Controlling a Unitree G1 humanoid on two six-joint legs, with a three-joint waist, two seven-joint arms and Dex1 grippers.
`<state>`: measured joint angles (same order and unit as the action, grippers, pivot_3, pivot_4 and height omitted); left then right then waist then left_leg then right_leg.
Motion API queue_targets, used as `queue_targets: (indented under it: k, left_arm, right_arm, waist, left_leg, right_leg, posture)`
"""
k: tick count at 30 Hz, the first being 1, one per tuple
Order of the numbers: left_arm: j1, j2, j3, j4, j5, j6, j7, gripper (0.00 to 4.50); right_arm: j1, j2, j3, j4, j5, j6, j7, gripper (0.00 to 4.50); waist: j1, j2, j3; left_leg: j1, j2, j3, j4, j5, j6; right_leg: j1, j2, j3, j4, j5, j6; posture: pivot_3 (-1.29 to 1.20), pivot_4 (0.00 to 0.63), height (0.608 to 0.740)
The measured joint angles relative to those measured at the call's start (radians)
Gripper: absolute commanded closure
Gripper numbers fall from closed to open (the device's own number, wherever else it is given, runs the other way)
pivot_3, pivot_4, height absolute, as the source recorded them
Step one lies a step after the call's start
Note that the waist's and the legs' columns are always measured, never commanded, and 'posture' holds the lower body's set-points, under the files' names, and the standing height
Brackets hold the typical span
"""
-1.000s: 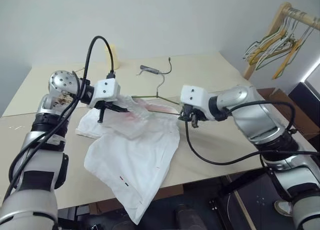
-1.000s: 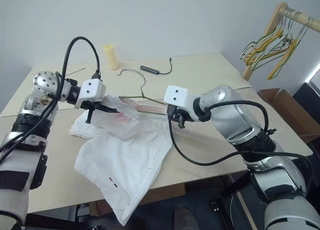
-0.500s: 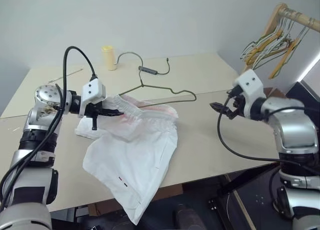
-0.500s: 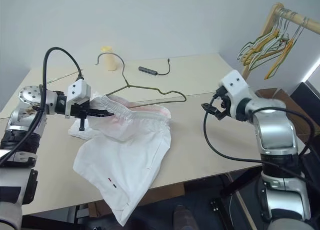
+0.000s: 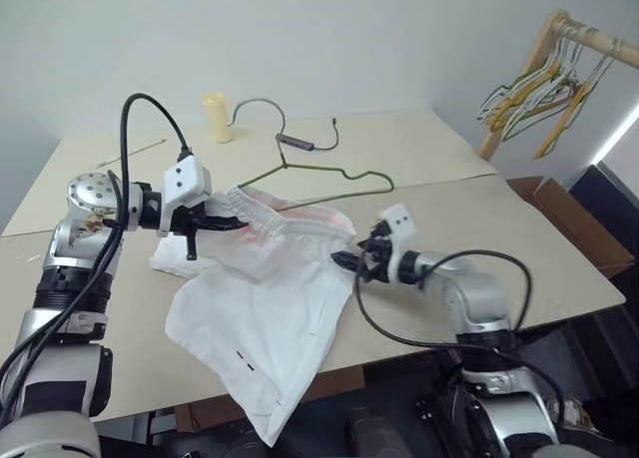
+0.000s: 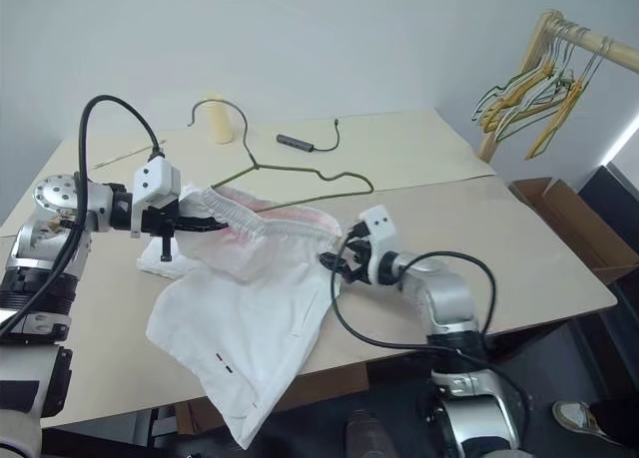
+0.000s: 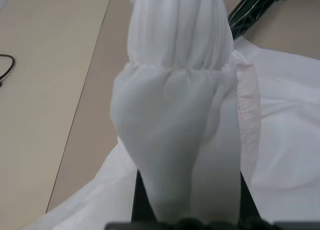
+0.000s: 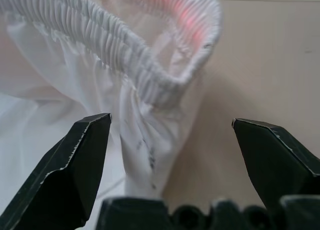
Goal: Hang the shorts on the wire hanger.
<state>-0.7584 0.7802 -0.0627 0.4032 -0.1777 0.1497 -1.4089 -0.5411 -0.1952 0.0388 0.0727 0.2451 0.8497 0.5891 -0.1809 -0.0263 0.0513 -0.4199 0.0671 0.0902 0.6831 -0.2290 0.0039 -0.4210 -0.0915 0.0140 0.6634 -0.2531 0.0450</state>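
The white shorts (image 5: 268,318) lie on the table (image 5: 469,219), one leg hanging over the front edge. My left gripper (image 5: 222,222) is shut on the left end of the gathered waistband (image 8: 150,74) and holds it raised; the fabric drapes over its fingers in the left wrist view. The wire hanger (image 5: 334,182) lies behind the shorts, one end tucked into the waistband, its hook (image 5: 250,105) toward the back. My right gripper (image 5: 346,261) is open, low over the table, its fingers on either side of the waistband's right end without touching.
A yellow cylinder (image 5: 215,116) and a small dark cable adapter (image 5: 298,141) sit at the back of the table. A wooden rack with yellow and green hangers (image 5: 539,79) stands at the right, a cardboard box (image 5: 559,219) below it.
My right gripper let go of the hanger, swung out to the right, then came back down, open, to the waistband's right end. The hanger turned, its hook now further back. The left gripper keeps its hold.
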Motion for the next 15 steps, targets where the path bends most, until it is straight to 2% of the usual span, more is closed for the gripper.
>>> queue_targets:
  k: [4,12,15]
  left_arm:
    - [0.012,0.000,0.000,-0.005,-0.005,0.000,0.003,4.50]
    - [0.032,0.019,0.000,-0.025,-0.012,0.001,-0.020,4.50]
    - [0.047,0.044,-0.002,-0.025,-0.011,-0.001,-0.047,4.50]
  right_arm:
    - [-0.012,0.027,0.004,0.063,0.005,-0.006,-0.026,1.61]
    - [-0.005,-0.005,-0.058,0.019,0.053,-0.008,-0.027,4.46]
    - [0.015,-0.036,-0.064,-0.020,0.053,-0.035,-0.029,4.49]
  waist:
    - [0.004,0.000,0.000]
    - [0.002,0.000,0.000]
    - [-0.001,0.000,0.000]
  left_leg:
    - [-0.002,-0.001,0.000,0.000,0.000,0.000]
    - [-0.001,0.000,-0.002,0.000,0.000,0.000]
    - [-0.001,0.000,-0.002,0.000,0.000,0.000]
  right_leg:
    - [-0.001,-0.001,-0.001,-0.001,0.000,0.000]
    - [0.000,0.000,0.000,0.000,0.000,0.000]
    - [0.000,0.000,0.000,-0.001,0.000,0.000]
  posture:
    - [-0.11,0.003,0.740]
    - [-0.13,0.011,0.740]
    - [-0.14,0.013,0.740]
